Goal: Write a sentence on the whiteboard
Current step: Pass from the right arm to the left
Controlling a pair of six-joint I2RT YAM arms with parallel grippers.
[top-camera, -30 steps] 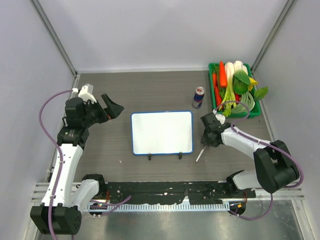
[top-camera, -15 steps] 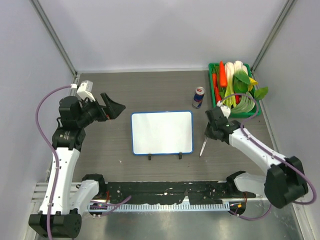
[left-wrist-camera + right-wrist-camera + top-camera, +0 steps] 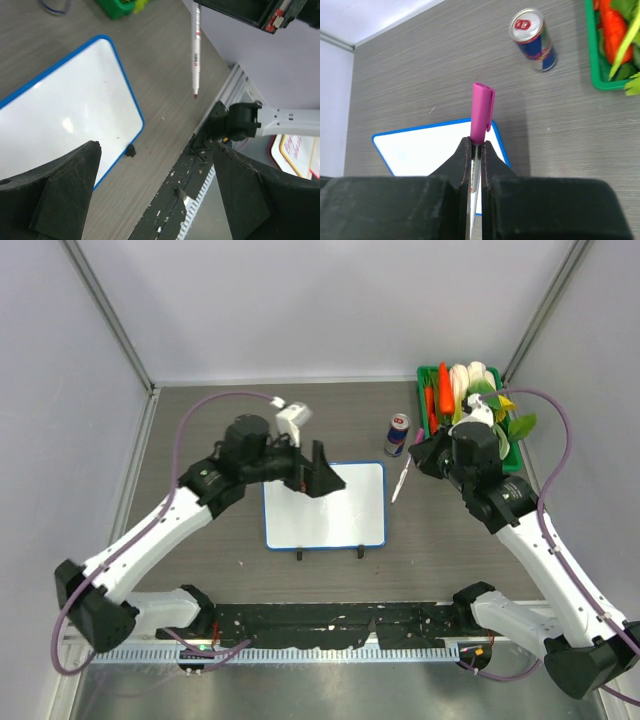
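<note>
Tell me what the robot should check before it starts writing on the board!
1. Marker held tight: ok. The right claw is shut on the marker.
2. Writing end down: not ok. A small reddish back end points down, and the pink cap sits on the upper, writing end.
3. Room to write: ok. The whiteboard lies flat and bare, with no letters on it.
4. Marker over the board: not ok. It hangs beside the board's right edge, over the table.
5. Board free of the other arm: not ok. The open left claw hovers over it.
</note>
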